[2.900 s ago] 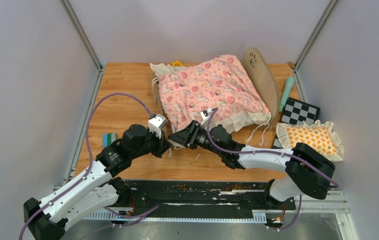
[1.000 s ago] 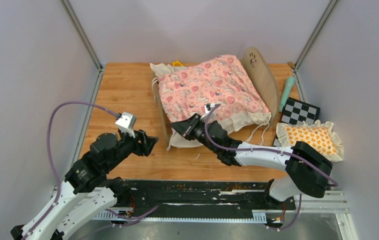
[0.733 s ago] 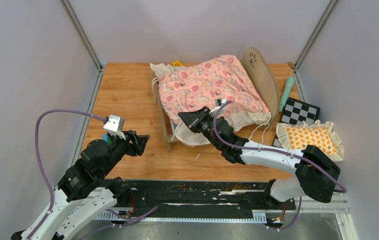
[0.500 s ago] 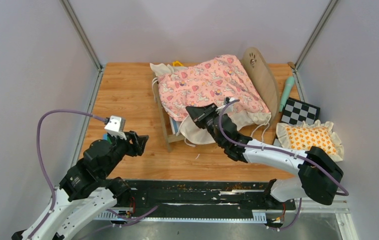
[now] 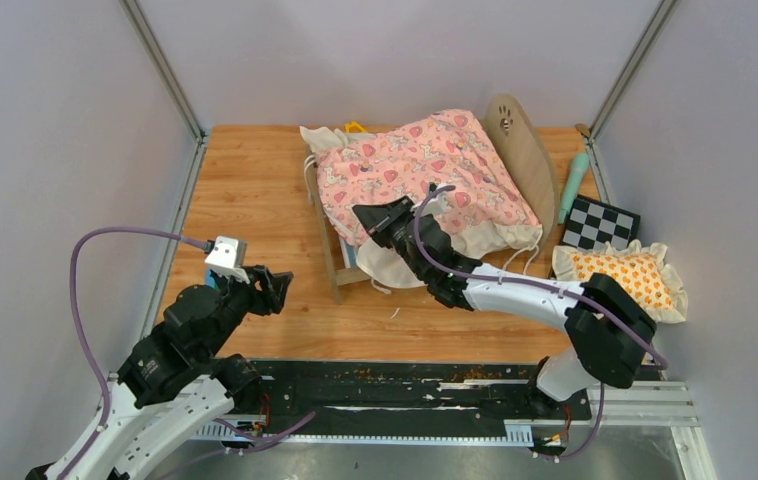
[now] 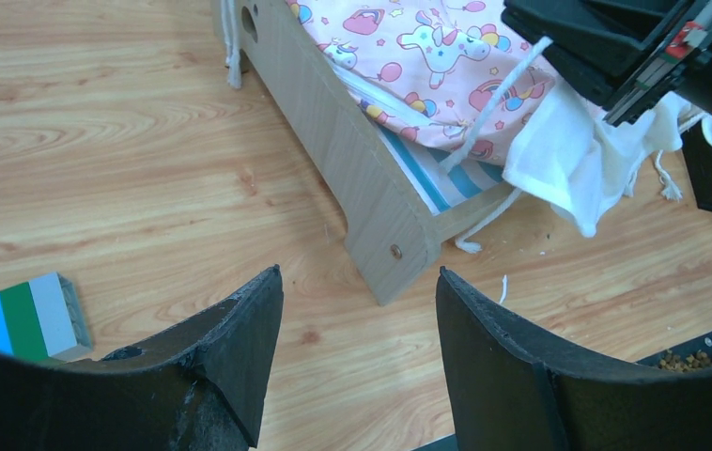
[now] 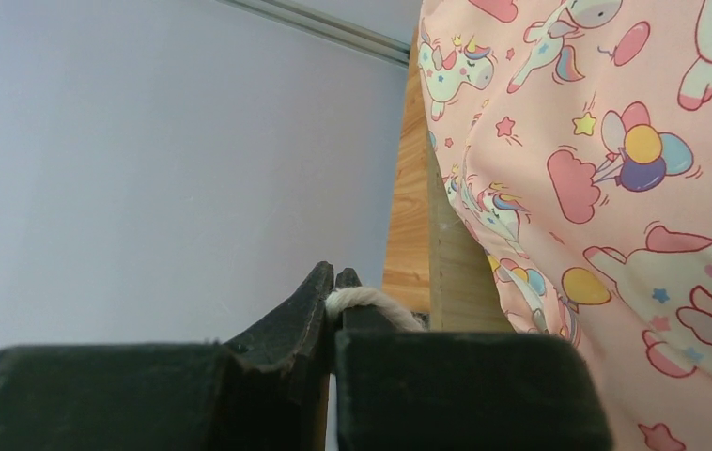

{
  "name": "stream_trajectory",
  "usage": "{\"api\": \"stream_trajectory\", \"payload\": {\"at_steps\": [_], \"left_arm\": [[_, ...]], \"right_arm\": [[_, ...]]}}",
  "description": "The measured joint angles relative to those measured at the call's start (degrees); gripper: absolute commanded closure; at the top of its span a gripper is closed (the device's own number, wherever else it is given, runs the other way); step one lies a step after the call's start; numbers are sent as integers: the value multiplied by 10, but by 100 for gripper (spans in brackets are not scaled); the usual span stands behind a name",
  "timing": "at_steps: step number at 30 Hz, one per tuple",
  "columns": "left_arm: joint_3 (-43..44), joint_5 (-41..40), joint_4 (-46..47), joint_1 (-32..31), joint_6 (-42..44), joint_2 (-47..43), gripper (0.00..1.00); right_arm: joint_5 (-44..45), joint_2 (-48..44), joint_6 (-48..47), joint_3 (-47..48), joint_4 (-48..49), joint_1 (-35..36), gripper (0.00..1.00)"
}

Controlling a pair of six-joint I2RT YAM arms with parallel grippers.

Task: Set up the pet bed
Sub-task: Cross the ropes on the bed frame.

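Pet bed [image 5: 327,245] stands far-centre on the surface [image 5: 245,190]. Striped mattress [image 6: 427,174] sits in the frame, pink quilt [image 5: 415,170] heaped over it. Quilt looks unfinished: its near-left corner is raised, with white lining dangling over the near long side.

Right claw [image 5: 370,215] is pinched tight on the quilt's white cord [image 7: 366,303]. Left claw [image 5: 277,288] hangs empty near-left, jaws wide.

Likely left: spread and smooth the quilt.

Frilled pillow [image 5: 627,278] lies well apart, near-right. Coloured block [image 6: 23,315] lies near-left. Nothing blocks the bed; loose cords may snag.

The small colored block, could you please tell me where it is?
Left wrist view, lower left: the block lies on the table, beside the left fingers, left of the bed frame.
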Motion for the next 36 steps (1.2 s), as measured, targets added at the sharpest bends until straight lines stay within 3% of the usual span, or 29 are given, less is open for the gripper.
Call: {"api": "stream_trajectory", "payload": {"at_steps": [24,36], "left_arm": [[-1,1,0,0,3,0,32],[-2,3,1,0,3,0,32]], "right_arm": [[-85,89,22,45,82,0,100],[-90,120,0,48,62,2,100]]}}
